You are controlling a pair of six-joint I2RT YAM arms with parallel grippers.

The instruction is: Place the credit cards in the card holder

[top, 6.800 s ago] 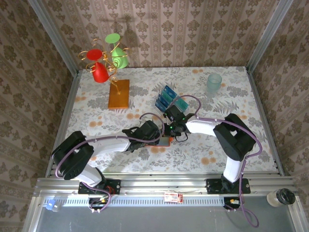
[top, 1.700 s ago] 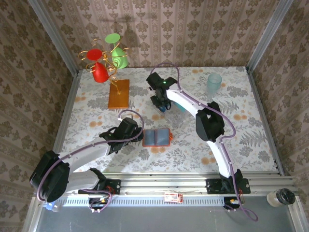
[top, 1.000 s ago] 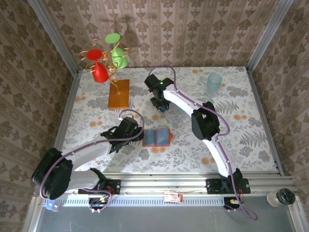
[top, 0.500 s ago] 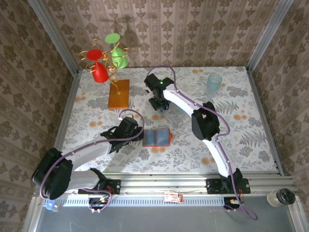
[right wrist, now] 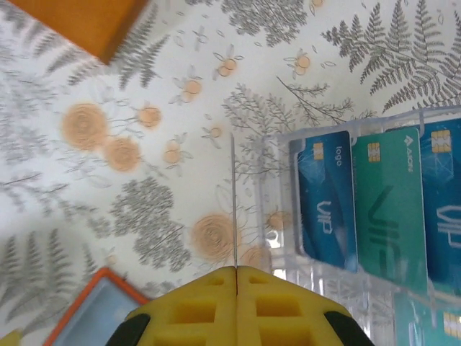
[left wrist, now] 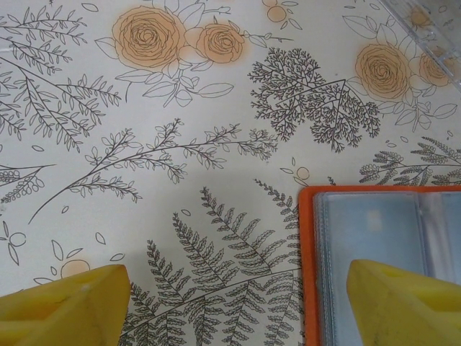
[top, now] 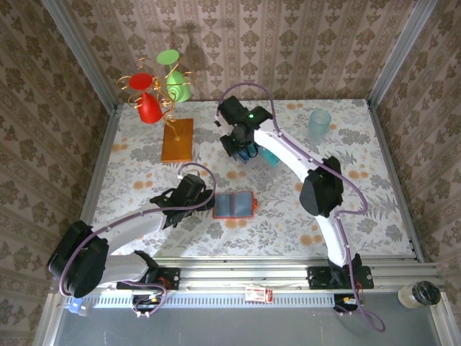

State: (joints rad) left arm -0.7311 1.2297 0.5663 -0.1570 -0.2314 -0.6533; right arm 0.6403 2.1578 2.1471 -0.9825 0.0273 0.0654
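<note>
The card holder (top: 235,205) lies open on the floral cloth, orange-red with clear pockets (left wrist: 374,238); its corner also shows in the right wrist view (right wrist: 83,310). My left gripper (left wrist: 236,288) is open just above its left edge, one yellow fingertip (left wrist: 403,299) over the pockets. My right gripper (right wrist: 236,270) is shut on a credit card, seen edge-on as a thin line (right wrist: 235,202) rising from the pads. It hovers by the clear rack (right wrist: 277,216) at the back centre (top: 252,153). Blue (right wrist: 324,202) and teal (right wrist: 389,209) credit cards lie in that rack.
An orange-brown board (top: 178,139) lies at the back left under a wire stand with red and green cups (top: 155,90). A pale teal cup (top: 320,124) stands at the back right. Patterned walls close in three sides.
My right gripper has shut on a card at the rack and lifted a little, the arm rising. The left arm has moved back to the left; the card holder has stayed put.
</note>
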